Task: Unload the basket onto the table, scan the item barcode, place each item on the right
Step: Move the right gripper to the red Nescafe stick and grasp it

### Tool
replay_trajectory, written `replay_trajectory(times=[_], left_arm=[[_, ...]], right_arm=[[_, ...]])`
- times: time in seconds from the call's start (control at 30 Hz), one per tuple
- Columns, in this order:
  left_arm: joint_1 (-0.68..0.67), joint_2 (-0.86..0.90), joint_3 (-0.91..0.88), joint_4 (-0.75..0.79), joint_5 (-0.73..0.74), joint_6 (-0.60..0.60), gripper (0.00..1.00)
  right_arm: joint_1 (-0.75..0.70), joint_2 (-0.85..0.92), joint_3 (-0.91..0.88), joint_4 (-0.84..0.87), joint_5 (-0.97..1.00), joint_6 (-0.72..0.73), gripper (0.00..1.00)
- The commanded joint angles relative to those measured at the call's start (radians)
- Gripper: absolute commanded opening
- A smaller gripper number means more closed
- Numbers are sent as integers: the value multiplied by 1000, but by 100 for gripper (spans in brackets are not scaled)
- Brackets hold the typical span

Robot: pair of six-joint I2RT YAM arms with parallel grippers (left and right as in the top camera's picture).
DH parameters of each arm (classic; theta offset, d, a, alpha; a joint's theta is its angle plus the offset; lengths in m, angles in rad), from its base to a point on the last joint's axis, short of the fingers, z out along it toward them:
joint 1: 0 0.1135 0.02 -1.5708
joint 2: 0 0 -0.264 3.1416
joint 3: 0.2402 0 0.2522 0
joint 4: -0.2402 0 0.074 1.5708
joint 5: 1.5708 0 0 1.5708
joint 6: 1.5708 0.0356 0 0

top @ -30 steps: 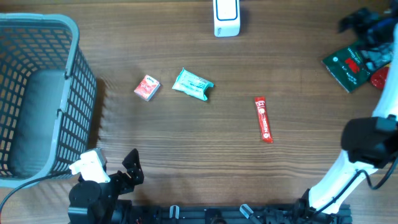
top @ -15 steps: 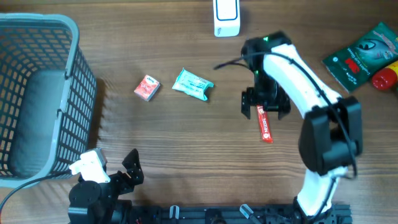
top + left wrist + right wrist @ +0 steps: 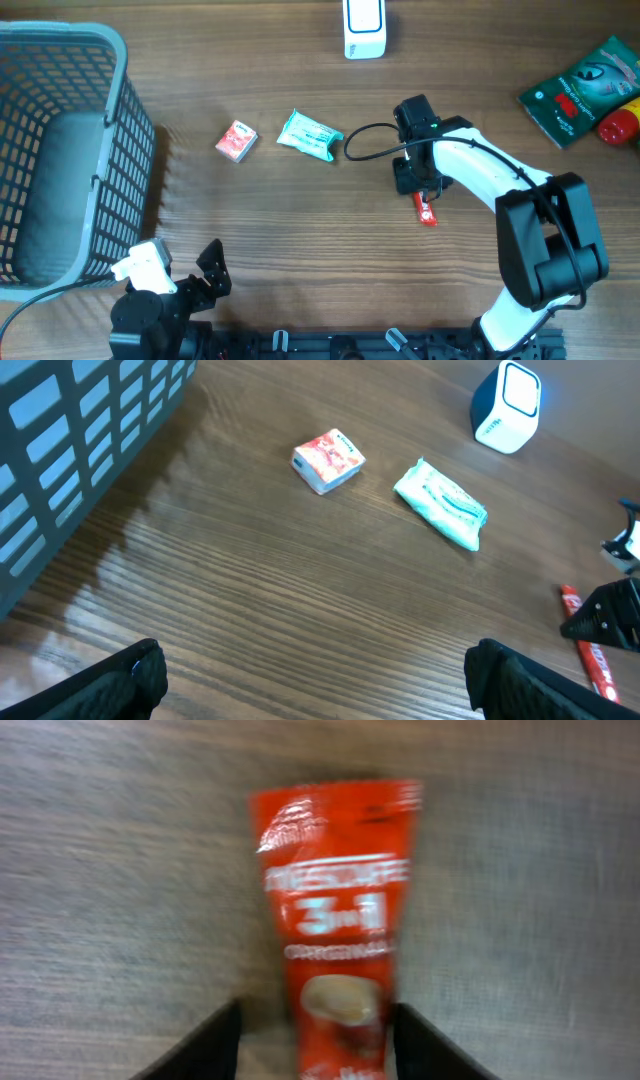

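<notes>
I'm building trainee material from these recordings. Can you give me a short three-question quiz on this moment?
1. Multiple choice: which item do the right fingers straddle? A) small red box B) teal pack C) red sachet
2. True or false: the left fingers are closed on the teal pack.
3. Short answer: what large figures are printed on the red sachet?

Key: 1) C. 2) False: they stand wide open and hold nothing. 3) "3in1".
</notes>
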Motion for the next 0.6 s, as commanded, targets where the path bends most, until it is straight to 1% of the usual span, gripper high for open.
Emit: replay_trajectory(times=[0.0, 0.03, 0.07, 0.1, 0.17, 0.2, 0.23, 0.3, 0.33, 0.37, 0.43, 0.47, 0.53, 0.57], left_arm=[[6, -4, -1, 1, 4, 20, 100], [6, -4, -1, 1, 4, 20, 100], [6, -4, -1, 1, 4, 20, 100], [6, -4, -1, 1, 4, 20, 100], [6, -4, -1, 1, 4, 20, 100], [6, -4, -1, 1, 4, 20, 100], [6, -4, -1, 1, 4, 20, 100], [6, -4, -1, 1, 4, 20, 100], [6, -4, -1, 1, 4, 20, 100], [6, -4, -1, 1, 4, 20, 100], [6, -4, -1, 1, 4, 20, 100], [6, -4, -1, 1, 4, 20, 100], [6, -4, -1, 1, 4, 20, 100], [6, -4, -1, 1, 4, 20, 100]], right_arm=[[-3, 1, -13, -12, -1, -80, 25], [-3, 1, -14, -42, -17, -80, 18], [-3, 1, -14, -60, -24, -76, 8], [-3, 1, -14, -71, -36, -76, 4], [-3, 0, -13, -74, -119, -80, 4], [-3, 0, -6, -79, -209, -99, 4], [-3, 0, 8, -95, -338, -138, 4], [-13, 0, 55, -145, -723, -195, 4], [-18, 0, 71, -183, -875, -218, 4], [-27, 0, 78, -220, -1070, -322, 4], [-31, 0, 76, -273, -1274, -441, 4], [-31, 0, 75, -298, -1355, -475, 4], [-31, 0, 75, -309, -1427, -436, 4], [-31, 0, 75, -308, -1433, -327, 4]])
